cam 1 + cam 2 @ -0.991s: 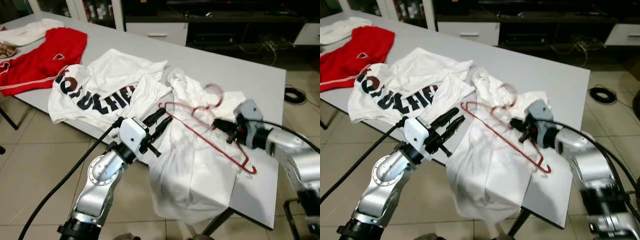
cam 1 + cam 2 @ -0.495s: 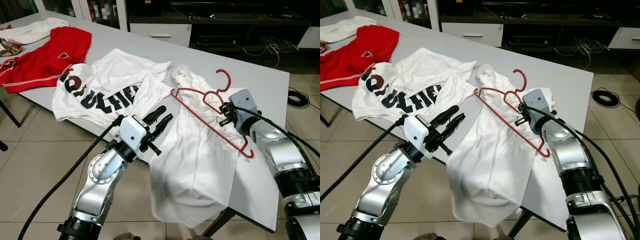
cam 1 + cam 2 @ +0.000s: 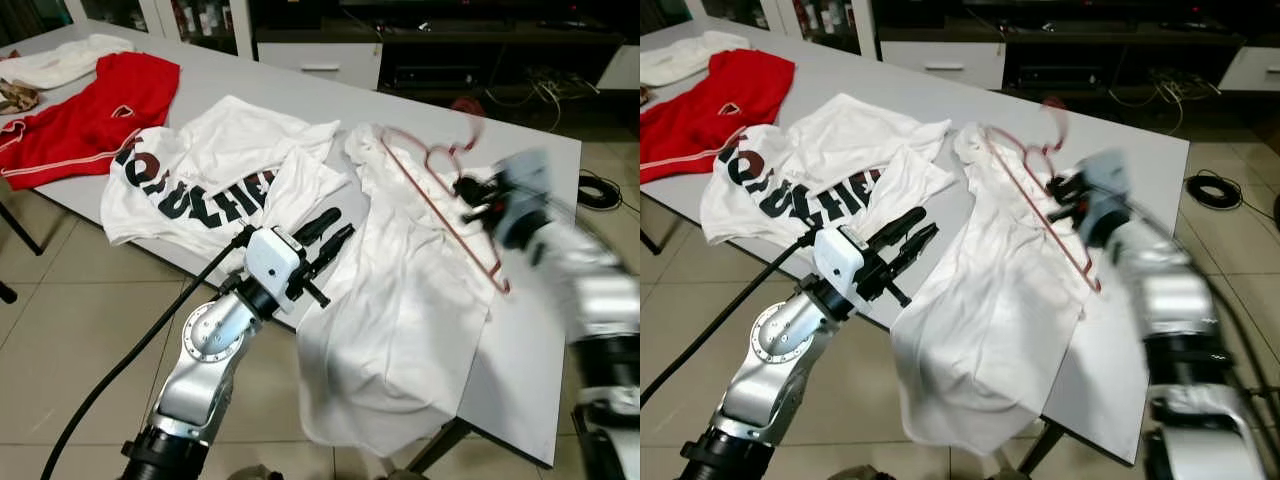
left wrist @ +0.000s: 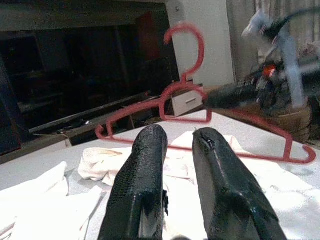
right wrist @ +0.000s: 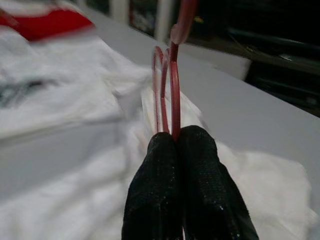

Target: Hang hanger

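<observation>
While the right arm is smeared w/ motion blur in the left eye view, its right tool (image 3: 468, 190) can be made out pinching a red hanger (image 3: 440, 205) near the neck, below the hook. Hanger is lifted off the desk (image 3: 520, 340), tilted, hook toward the far edge, long bar sloping down toward the near right. Under it a plain white shirt (image 3: 400, 300) drapes over the desk's near edge & hangs toward the tiled floor (image 3: 70, 340). Left of that lies a white printed tee (image 3: 210, 180) w/ black lettering, then a red garment (image 3: 90, 110) at far left w/ a pale cloth (image 3: 60, 60) behind it. Left tool (image 3: 328, 232) hovers over the near desk edge, just beside the white shirt, touching nothing.

Right eye view: same layout; hanger bar ends near the right arm's forearm, blurred.

Left wrist view: left tool's two black fingers (image 4: 145, 175) slightly spread, nothing between them. Beyond them the hanger hangs in air over white cloth, hook up, w/ the right tool gripping it at the neck.

Right wrist view: right tool's fingers (image 5: 165, 185) pressed together on the hanger wire, which runs away from the tips; white fabric & grey desk below, red garment blurred at the far end.
</observation>
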Robot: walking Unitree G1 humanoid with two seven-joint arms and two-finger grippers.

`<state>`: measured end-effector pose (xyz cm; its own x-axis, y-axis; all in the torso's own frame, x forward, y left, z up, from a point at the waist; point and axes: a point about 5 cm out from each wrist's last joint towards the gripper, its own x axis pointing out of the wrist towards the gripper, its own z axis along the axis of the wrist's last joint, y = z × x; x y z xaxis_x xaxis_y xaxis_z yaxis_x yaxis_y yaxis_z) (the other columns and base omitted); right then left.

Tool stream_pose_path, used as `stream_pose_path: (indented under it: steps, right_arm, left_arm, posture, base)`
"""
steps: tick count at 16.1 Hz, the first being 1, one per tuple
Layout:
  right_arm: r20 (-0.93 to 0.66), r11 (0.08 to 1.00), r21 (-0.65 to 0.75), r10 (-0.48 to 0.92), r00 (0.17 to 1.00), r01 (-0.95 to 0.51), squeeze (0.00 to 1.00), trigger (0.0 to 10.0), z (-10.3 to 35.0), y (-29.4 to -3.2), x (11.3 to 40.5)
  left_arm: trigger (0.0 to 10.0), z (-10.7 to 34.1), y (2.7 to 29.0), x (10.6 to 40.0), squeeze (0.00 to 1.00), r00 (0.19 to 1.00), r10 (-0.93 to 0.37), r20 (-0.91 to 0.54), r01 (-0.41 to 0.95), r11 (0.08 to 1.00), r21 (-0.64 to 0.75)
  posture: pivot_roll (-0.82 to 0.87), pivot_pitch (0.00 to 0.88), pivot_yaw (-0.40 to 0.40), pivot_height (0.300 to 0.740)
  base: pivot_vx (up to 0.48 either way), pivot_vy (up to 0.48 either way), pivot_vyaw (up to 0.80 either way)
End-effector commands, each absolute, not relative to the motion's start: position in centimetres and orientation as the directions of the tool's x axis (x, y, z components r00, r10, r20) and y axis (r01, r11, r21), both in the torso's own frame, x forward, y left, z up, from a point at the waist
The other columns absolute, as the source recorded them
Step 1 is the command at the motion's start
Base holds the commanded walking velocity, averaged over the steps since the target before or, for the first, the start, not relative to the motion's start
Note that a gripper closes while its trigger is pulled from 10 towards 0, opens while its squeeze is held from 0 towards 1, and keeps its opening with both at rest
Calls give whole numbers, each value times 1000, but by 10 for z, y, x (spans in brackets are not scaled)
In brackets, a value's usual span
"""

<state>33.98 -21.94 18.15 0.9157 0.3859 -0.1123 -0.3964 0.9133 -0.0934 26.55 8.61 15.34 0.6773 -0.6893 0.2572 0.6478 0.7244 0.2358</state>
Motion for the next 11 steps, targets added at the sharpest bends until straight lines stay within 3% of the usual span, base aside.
stream_pose_path:
  steps: [1, 4, 8, 11]
  right_arm:
    - [-92, 902, -47, 424, 901, -430, 0, 0, 189, -223, 335]
    - [-221, 834, -114, 509, 832, -540, 0, 0, 179, -224, 318]
    - [-364, 718, -21, 643, 674, -696, 0, 0, 152, -202, 292]
    - [-423, 705, -17, 637, 644, -709, 0, 0, 139, -194, 289]
  left_arm:
    - [10000, 155, 83, 266, 0, 663, -702, 258, 660, 712, 239]
    - [10000, 158, 83, 267, 0, 658, -704, 266, 670, 709, 218]
    - [10000, 166, 82, 266, 0, 650, -701, 293, 662, 712, 235]
    - [10000, 167, 82, 265, 0, 650, -701, 296, 661, 712, 235]
  posture:
    - [-116, 0, 40, 736]
    - [-122, 0, 37, 736]
    - [-109, 0, 28, 736]
    - [-103, 0, 26, 736]
  base:
    - [0, 0, 0]
    - [0, 0, 0]
    - [0, 0, 0]
    - [0, 0, 0]
